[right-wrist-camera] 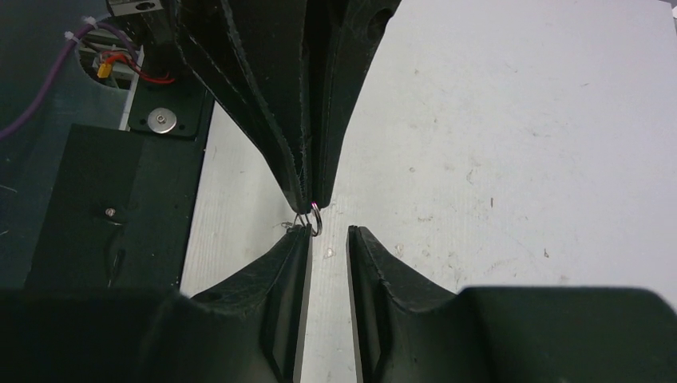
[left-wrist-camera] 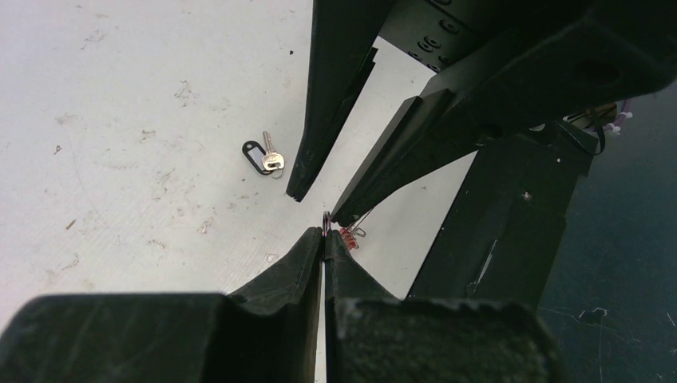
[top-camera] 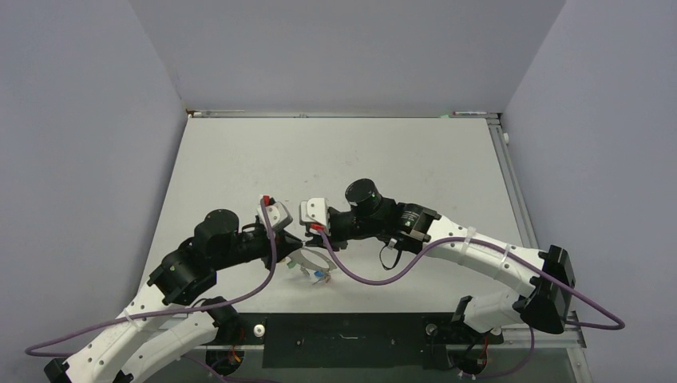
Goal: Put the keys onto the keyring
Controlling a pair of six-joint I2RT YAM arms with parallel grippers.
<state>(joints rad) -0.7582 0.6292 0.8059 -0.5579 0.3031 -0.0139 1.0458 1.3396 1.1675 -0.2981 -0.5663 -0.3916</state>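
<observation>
Left jaws tight on a small metal ring [right-wrist-camera: 312, 217], right jaws parted just beside it.

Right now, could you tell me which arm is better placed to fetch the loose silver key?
Right: the right gripper is open and empty, while the left gripper is shut on a small metal ring. The key lies loose.

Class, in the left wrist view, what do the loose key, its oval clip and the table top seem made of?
The key: probably metal, silvery and shiny, with a bright glint. The oval clip: likely plastic, black and dull, though coated metal is possible. The table top: white, matt, scuffed and speckled; a painted or laminated board perhaps, not certain.
</observation>
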